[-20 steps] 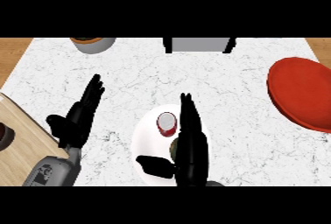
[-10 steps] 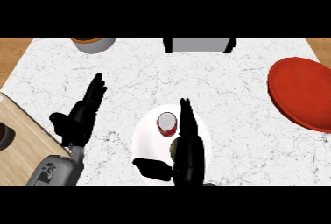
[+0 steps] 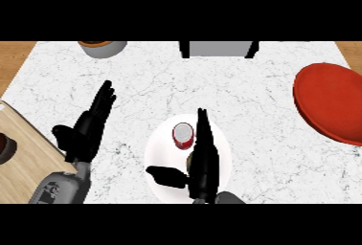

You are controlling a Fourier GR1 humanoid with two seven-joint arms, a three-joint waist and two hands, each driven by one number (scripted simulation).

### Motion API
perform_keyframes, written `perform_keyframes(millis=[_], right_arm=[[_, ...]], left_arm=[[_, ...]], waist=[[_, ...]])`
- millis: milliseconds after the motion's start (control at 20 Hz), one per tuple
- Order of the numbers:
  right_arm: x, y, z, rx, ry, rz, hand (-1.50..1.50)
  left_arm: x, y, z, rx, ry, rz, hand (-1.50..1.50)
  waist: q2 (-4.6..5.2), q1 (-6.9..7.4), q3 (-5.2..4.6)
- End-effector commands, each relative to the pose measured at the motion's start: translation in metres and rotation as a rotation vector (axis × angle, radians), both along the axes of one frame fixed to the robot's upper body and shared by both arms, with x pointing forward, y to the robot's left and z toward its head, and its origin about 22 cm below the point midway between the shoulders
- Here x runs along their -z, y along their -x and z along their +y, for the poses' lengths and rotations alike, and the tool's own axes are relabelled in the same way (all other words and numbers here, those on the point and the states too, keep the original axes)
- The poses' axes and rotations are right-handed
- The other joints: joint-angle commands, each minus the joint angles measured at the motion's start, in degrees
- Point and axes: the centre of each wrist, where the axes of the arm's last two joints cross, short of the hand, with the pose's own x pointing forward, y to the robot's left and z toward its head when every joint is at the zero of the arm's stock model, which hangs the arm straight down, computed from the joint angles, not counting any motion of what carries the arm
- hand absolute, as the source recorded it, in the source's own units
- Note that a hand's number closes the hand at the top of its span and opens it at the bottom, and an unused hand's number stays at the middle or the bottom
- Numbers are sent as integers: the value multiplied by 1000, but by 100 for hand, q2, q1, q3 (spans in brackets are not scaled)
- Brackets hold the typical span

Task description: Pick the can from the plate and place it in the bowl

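One cylindrical can (image 3: 183,136), round plate (image 3: 161,143)

One head view looks steeply down on the marbled worktop (image 3: 233,91) from near above. The far edge lies along the upper frame; both forearms enter from the lower edge. No second view shares the scene.

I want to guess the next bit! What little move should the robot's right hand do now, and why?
Probably curl the right hand round the can. The can stands upright on the white plate, just left of the hand's straight fingers, thumb spread below it, so nothing holds it yet.
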Motion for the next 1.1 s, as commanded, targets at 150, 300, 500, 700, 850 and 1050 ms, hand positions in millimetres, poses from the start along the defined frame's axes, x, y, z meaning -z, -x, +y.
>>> perform_keyframes(millis=[150, 300, 500, 700, 850, 1050], right_arm=[[30, -7, -8, 63, 36, 43, -150], [46, -7, -3, 100, 114, 107, -150], [41, -38, -7, 96, 149, 124, -150], [46, -35, -3, 50, 96, 143, -150], [42, -41, 7, -54, 191, 99, 150], [46, -46, 4, -136, 275, 116, 150]], left_arm=[[2, 17, 10, 1, -4, 3, 0], [-10, 4, -9, -9, 13, -3, 0], [5, -4, 0, -13, -12, -4, 0], [-6, 4, 6, 15, 4, -2, 0], [2, 10, 3, 10, 16, -4, 0], [4, 0, -8, 5, 3, 1, 0]], waist=[[-6, -13, 0], [-9, -18, -1], [3, -10, -1], [2, 18, 1], [7, 71, 0], [2, -8, -1]])
